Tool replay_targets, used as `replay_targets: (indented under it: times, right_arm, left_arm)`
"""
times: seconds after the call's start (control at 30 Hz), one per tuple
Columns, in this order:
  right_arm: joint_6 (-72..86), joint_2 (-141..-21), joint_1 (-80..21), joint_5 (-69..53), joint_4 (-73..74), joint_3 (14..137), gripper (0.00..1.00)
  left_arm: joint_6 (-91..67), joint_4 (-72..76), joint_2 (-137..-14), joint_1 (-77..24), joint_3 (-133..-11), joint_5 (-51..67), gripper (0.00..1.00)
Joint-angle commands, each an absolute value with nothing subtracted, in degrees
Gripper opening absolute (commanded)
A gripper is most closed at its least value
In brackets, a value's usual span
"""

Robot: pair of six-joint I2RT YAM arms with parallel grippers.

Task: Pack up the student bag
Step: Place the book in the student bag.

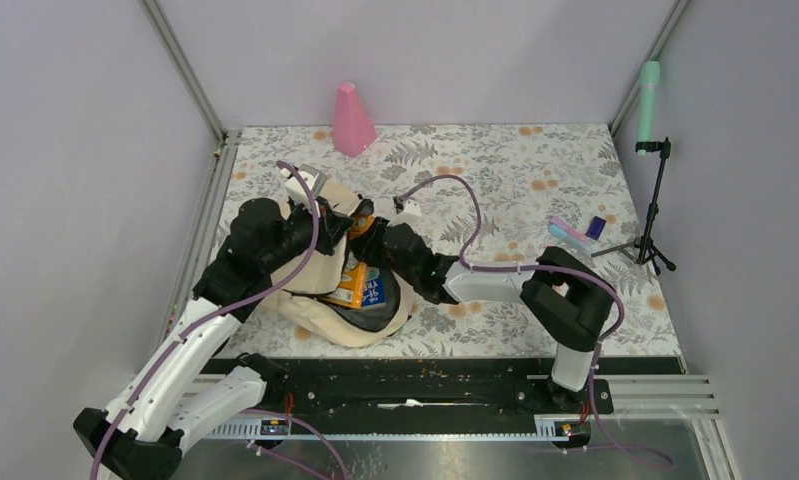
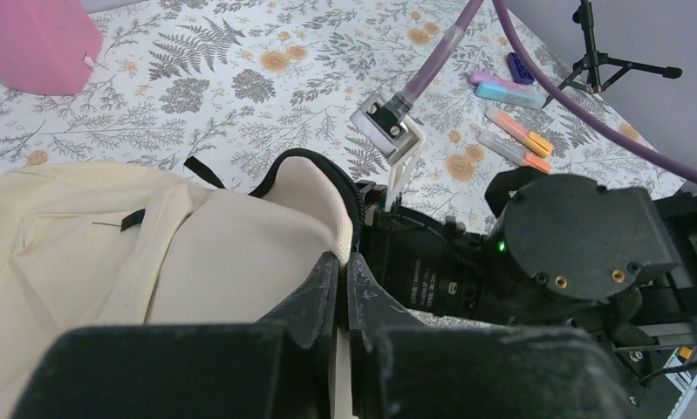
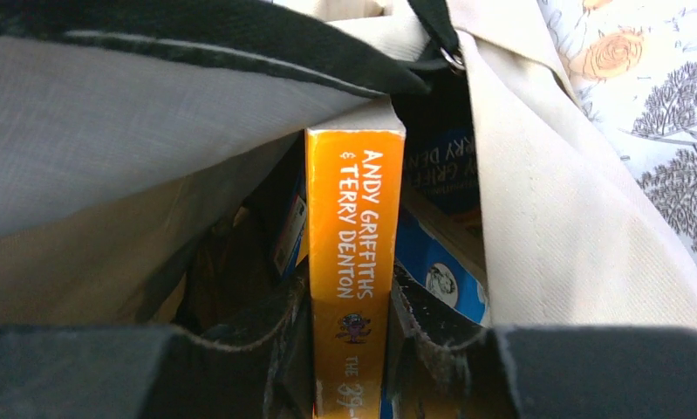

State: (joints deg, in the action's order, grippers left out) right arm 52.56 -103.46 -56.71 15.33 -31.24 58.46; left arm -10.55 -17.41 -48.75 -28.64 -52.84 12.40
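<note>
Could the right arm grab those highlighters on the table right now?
Probably not yet. The right claw is shut on the orange book, in the mouth of the student bag. The highlighters lie in the open on that arm's side, nothing on top, so it likely could after letting go.

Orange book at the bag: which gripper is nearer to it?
Right. The right gripper clamps the orange book by its spine; the left gripper pinches the student bag at its rim, beside the book.
</note>
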Motion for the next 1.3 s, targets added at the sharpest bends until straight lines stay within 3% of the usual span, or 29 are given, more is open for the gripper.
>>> replay_targets:
  times: [0.0,0.13,0.3,0.5,0.73,0.97,1.27]
  right_arm:
    - [45.9,-105.0,-59.4,25.4,-37.9,62.6,0.0]
    - [42.0,-107.2,-61.9,28.7,-38.5,63.3,0.01]
    - [38.0,-109.2,-62.4,28.7,-34.5,65.8,0.16]
    - [33.3,-105.5,-62.4,29.5,-37.3,62.0,0.4]
    - [26.9,-101.3,-62.4,26.5,-39.3,59.4,0.75]
    - [24.0,-93.5,-62.4,21.0,-38.1,55.4,0.79]
    - [26.6,-74.6,-62.4,28.4,-25.0,42.6,0.81]
  left_arm:
    - [-11.8,-7.5,-47.7,-28.4,-53.8,16.7,0.0]
    - [-11.9,-7.2,-47.9,-28.1,-53.7,17.0,0.0]
    - [-12.0,-7.3,-48.3,-28.0,-53.6,17.2,0.0]
    - [-11.8,-7.4,-48.1,-27.9,-53.5,16.9,0.0]
    - [-11.9,-7.3,-48.0,-27.8,-53.5,16.7,0.0]
    - [-11.8,-7.5,-47.9,-27.6,-53.3,15.6,0.0]
    - [-11.6,-7.8,-48.2,-27.6,-53.3,15.0,0.0]
